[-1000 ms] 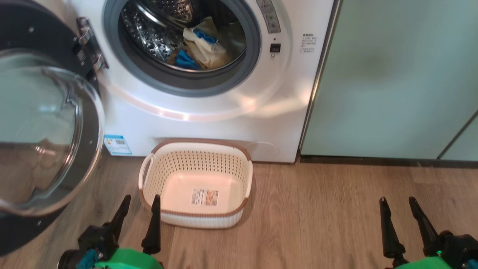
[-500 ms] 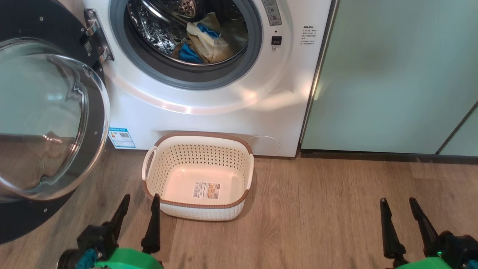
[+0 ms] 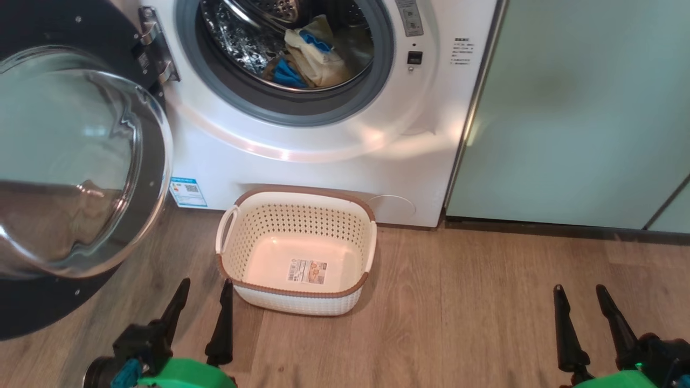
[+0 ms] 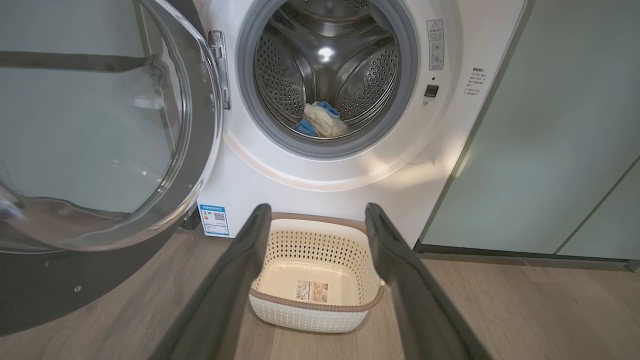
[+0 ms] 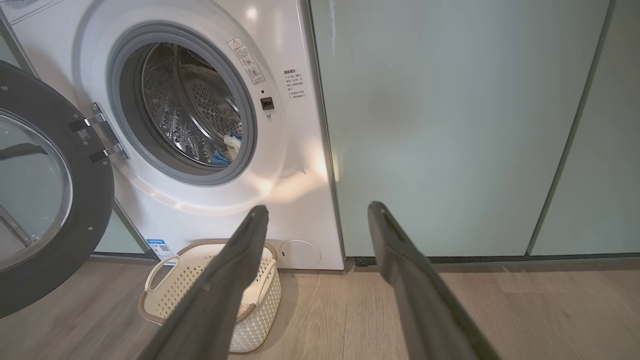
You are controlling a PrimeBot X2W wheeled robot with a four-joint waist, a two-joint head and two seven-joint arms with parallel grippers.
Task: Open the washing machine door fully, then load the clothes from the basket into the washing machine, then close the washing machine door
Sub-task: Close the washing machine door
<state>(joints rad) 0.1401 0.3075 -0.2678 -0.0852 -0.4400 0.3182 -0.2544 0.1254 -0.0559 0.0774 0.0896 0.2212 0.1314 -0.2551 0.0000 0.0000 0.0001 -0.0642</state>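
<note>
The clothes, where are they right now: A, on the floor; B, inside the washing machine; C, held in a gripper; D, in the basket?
B: the clothes lie behind the open round mouth of the washing machine, and the basket has no cloth in it.

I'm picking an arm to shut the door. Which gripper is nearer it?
The left gripper, open, close by the washing machine door; the right gripper hangs far across the floor.
</note>
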